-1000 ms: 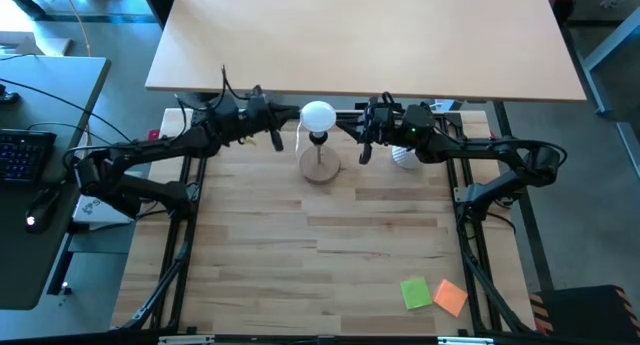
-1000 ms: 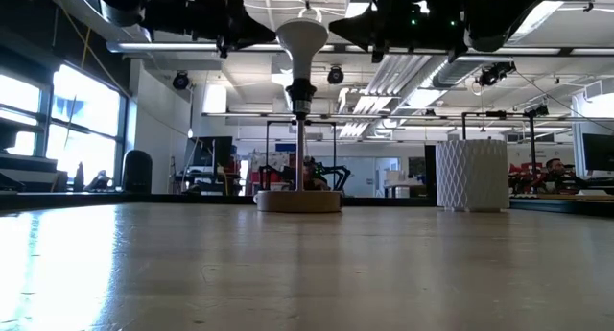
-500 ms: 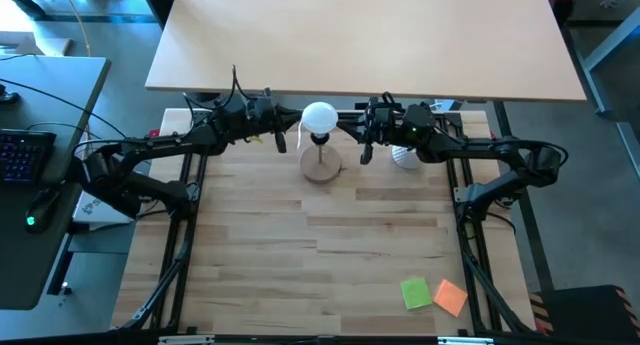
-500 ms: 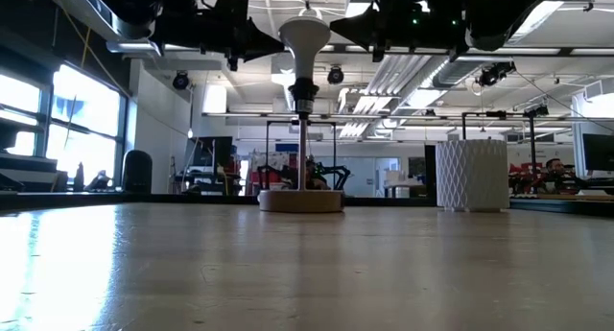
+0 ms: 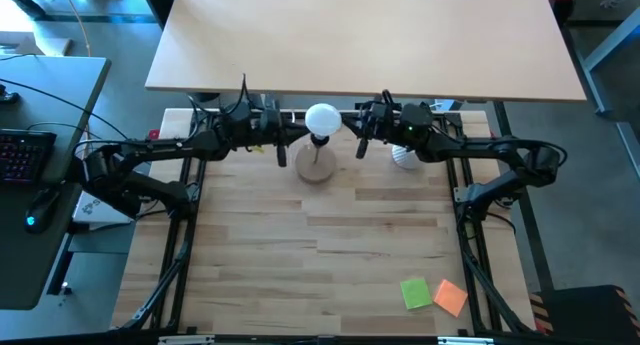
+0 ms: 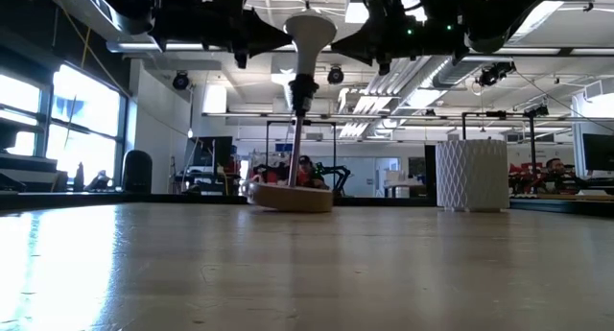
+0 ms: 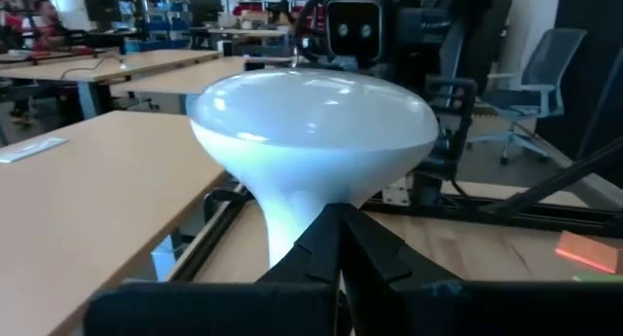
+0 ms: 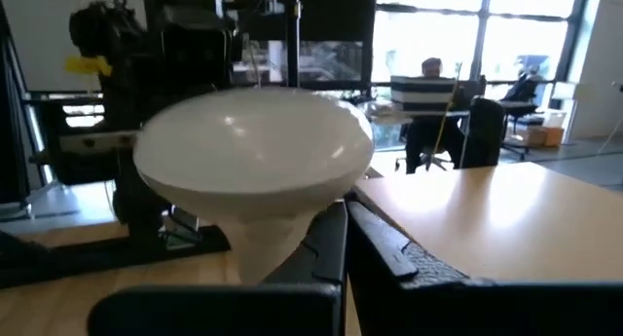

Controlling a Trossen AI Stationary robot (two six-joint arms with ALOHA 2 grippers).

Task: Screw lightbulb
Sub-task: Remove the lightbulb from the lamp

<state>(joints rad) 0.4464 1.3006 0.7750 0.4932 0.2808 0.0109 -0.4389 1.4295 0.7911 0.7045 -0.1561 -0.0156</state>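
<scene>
Bulb: white bulb (image 5: 322,118) sits in the socket atop the lamp stem, at the far middle of the table (image 5: 330,255), about 12 o'clock from its centre; its globe fills both wrist views (image 7: 311,122) (image 8: 255,146).
Lamp: wooden base (image 6: 291,197) is tipped, one edge raised off the table, the stem (image 6: 297,149) leaning with the bulb (image 6: 311,32) on top.
Left hand: left hand (image 5: 283,145) at 9 o'clock of the bulb, fingers pressed together, tips right at the bulb's neck (image 7: 336,248); it holds nothing.
Right hand: right hand (image 5: 362,140) at 3 o'clock of the bulb, fingers together too, close against the neck (image 8: 336,239); nothing gripped.
Cup: white ribbed cup (image 6: 471,175) stands at 3 o'clock of the lamp, under the right arm.
Notes: green note (image 5: 416,293) and orange note (image 5: 451,297) lie touching near the table's 5 o'clock corner.
</scene>
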